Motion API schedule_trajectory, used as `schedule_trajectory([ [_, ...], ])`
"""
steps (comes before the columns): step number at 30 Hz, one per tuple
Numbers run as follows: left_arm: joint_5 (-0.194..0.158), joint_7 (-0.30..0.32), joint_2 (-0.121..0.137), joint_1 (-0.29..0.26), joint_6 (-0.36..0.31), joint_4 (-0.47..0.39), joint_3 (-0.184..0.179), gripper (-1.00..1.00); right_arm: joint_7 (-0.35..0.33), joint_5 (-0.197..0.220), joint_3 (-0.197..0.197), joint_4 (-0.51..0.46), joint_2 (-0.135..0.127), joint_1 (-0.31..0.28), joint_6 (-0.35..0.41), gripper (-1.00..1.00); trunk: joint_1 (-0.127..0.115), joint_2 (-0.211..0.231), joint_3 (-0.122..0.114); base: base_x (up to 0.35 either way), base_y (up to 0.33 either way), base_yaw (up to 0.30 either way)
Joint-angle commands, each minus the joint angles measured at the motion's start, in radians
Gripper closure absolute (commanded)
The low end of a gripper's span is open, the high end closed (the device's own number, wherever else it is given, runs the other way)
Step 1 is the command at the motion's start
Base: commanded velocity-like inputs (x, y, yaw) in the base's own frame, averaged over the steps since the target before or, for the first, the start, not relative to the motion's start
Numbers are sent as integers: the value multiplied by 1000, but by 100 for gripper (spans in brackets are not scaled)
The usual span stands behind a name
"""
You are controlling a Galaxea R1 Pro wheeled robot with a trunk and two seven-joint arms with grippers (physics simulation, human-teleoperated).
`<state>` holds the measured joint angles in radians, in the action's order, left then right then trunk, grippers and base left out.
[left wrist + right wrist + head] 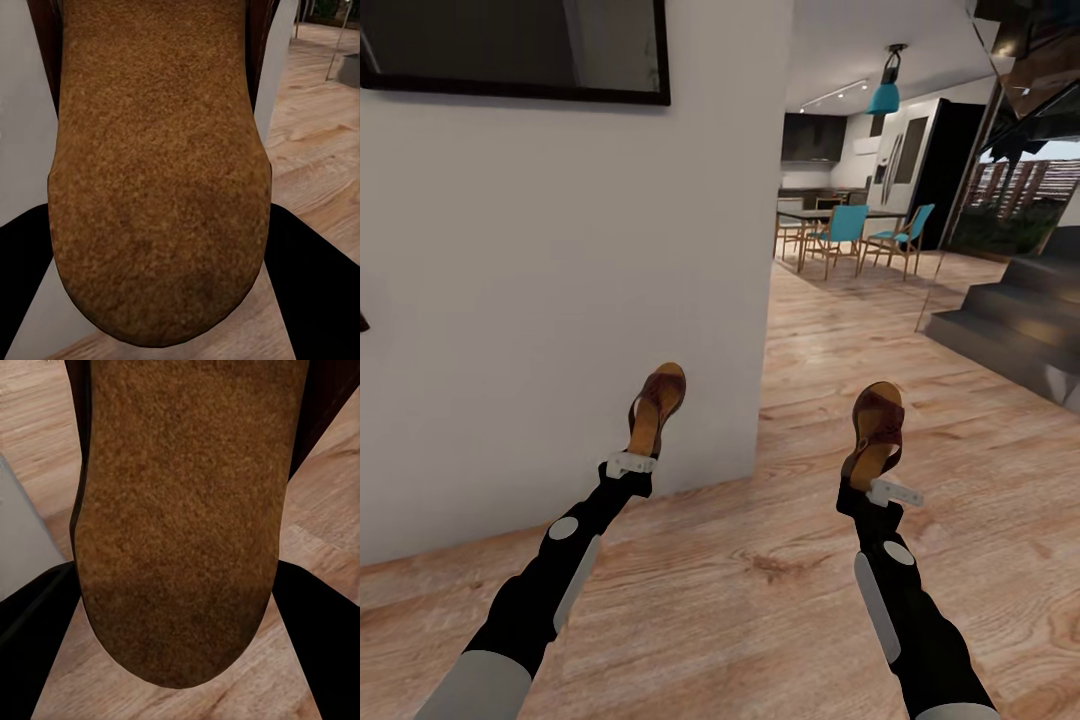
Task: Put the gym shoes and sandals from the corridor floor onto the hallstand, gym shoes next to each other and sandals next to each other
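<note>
My left gripper's fingers (22, 285) are mostly hidden behind the sandal's tan insole (157, 165); likewise my right fingers (319, 637). The wall frame (510, 50) is cut off at the picture's top edge.

Even, bright, soft simulator lighting; daylight glows from the far dining area (860, 235). Shadows are faint. Wrist views show blurry, grainy close-up texture.
</note>
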<state>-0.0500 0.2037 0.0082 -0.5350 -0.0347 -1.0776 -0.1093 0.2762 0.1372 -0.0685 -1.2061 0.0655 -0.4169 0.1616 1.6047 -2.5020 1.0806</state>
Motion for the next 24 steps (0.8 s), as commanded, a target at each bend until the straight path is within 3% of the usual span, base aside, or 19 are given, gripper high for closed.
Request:
schedule_trajectory([
  [1,-5,2,1,0,-4,-1,-1,100,3,7,0,-2,1,0,4,100,0,0,-1,0,0,0],
  [24,-7,2,0,0,-4,-1,0,100,3,7,0,-2,1,0,4,100,0,0,-38,0,0,0],
])
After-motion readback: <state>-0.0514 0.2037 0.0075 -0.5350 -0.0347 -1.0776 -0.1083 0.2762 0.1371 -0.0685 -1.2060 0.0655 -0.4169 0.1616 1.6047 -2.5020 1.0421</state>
